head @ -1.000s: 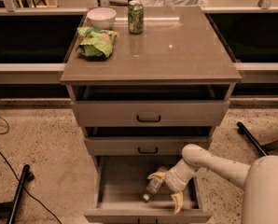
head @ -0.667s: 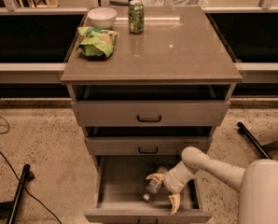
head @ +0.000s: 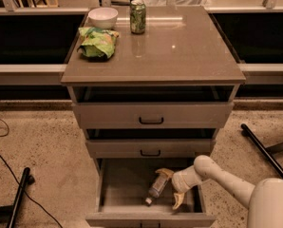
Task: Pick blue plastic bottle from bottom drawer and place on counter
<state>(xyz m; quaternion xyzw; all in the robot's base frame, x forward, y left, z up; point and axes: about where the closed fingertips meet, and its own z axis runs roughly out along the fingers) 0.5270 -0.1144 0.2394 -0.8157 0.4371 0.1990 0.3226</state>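
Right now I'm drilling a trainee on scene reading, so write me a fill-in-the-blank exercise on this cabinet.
The blue plastic bottle lies on its ___ in the bottom drawer.
The claw hangs inside that drawer, close by the bottle, its fingers ___.
On the counter, the green can stands near a white ___.
Missing words: side; open; bowl.

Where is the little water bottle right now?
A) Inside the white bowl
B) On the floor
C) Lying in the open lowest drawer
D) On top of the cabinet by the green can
C: the blue plastic bottle lies on its side inside the open bottom drawer, with the gripper down in the drawer right beside it, fingers spread. The counter holds only the green can, white bowl and a green bag.
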